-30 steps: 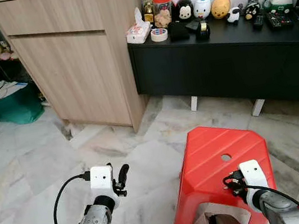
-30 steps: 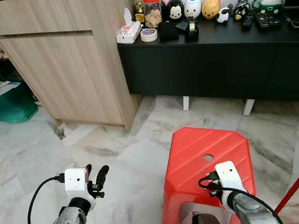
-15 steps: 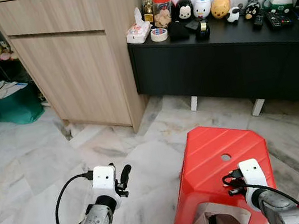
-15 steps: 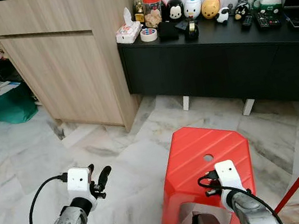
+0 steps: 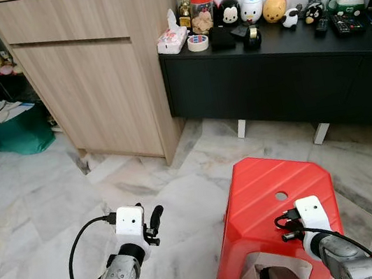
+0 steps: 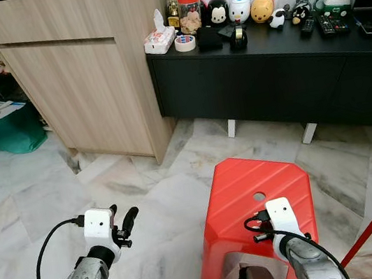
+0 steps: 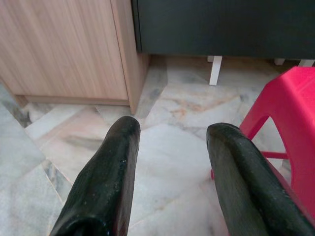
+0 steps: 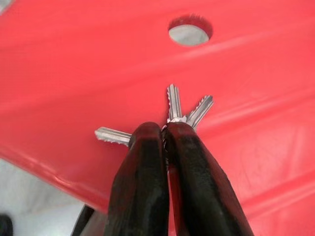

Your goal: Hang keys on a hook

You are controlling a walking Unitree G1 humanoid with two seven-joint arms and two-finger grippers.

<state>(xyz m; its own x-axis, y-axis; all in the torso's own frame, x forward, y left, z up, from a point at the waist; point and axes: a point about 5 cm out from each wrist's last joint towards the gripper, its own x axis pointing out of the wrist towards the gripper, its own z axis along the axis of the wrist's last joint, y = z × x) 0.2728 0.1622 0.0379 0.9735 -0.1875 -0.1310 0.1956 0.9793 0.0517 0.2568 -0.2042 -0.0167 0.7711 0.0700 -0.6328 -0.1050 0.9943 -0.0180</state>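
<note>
Right tool point(image 8: 165, 132) clamped on the keys point(image 8: 173, 114), fingers pressed together, three silver blades fanning out past the tips; keys held just above the red stool point(image 5: 273, 200), near its round top hole point(image 8: 190, 30); left tool point(image 7: 172, 142) beside the stool over marble floor point(image 5: 53, 196), fingers apart, holding nothing; wooden cabinet point(image 5: 90, 70) and black surface point(image 5: 287, 60) beyond the stool.

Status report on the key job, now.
Right hand shut on bunch of silver metal keys, over red plastic stool. Left hand open, empty, over marble floor. Can't make out any hook.
</note>
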